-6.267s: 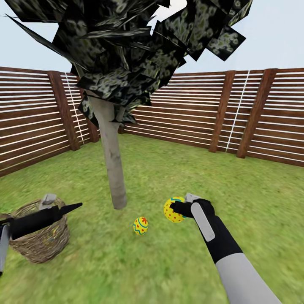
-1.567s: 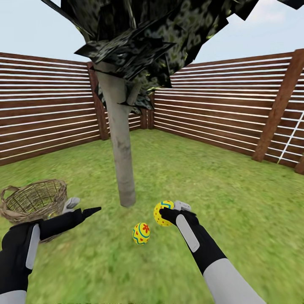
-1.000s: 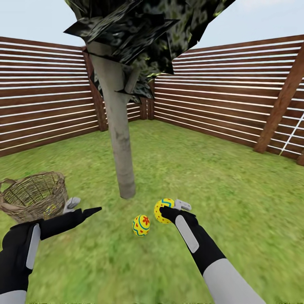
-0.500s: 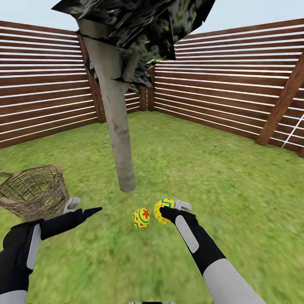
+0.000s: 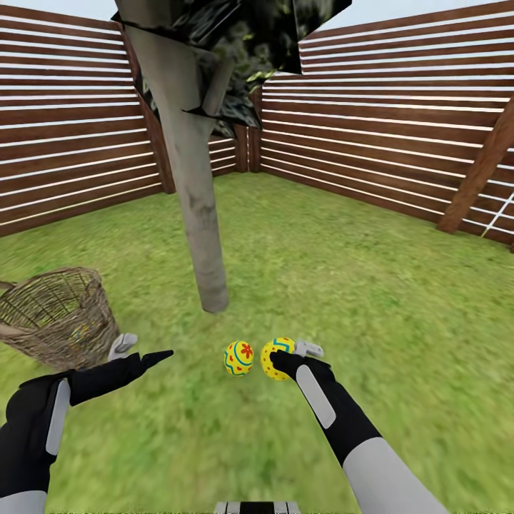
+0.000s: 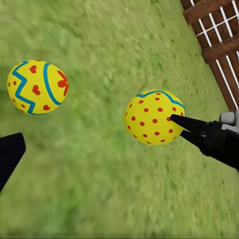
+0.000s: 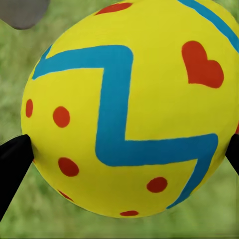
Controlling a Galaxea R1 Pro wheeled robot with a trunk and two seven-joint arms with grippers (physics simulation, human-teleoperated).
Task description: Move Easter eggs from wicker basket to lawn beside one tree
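The tree's grey-beige trunk (image 5: 203,235) rises from the lawn (image 5: 343,300) straight ahead. One yellow Easter egg (image 5: 238,358) (image 6: 37,87) with red hearts lies on the grass just in front of it. Right beside it, my right gripper (image 5: 285,357) is shut on a second, red-dotted egg (image 5: 275,359) (image 6: 154,117) (image 7: 129,109), low over the grass. The wicker basket (image 5: 61,314) stands at the left; a faint yellow patch shows through its weave. My left gripper (image 5: 139,350) is open and empty, just right of the basket.
A brown slatted fence (image 5: 371,143) closes the garden behind the tree, with a corner at the back and a thick post (image 5: 478,178) at the right. Dark foliage (image 5: 250,36) hangs overhead. Open grass lies to the right of the eggs.
The whole view has moved forward and tilted down, so tree and basket sit nearer and higher. The lying egg now shows right beside the held egg. Both grippers keep their grip states.
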